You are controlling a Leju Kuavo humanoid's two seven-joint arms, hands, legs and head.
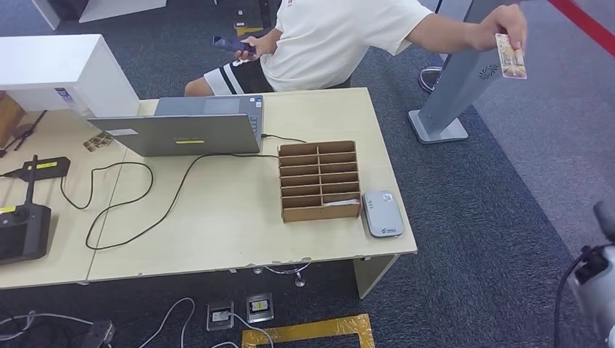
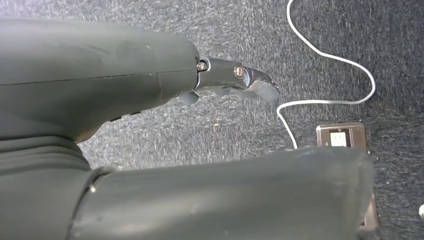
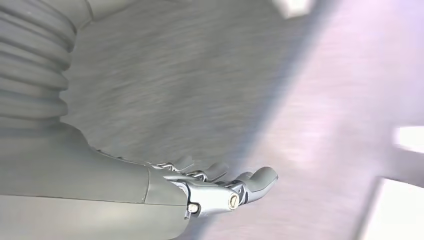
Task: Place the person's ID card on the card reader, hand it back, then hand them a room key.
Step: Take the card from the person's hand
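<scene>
Gripping flat glossy ID card [image 1: 511, 56]: person's hand [image 1: 508, 25].

A staged reception desk in an office or lab: grey carpet [image 1: 508, 196], a pale desk [image 1: 232, 217] carrying a laptop [image 1: 188, 130], a slotted card rack [image 1: 319, 180] and a card reader [image 1: 382, 212], cables [image 1: 130, 210] trailing to floor sockets [image 1: 239, 310], and yellow floor tape [image 1: 312, 332].
</scene>
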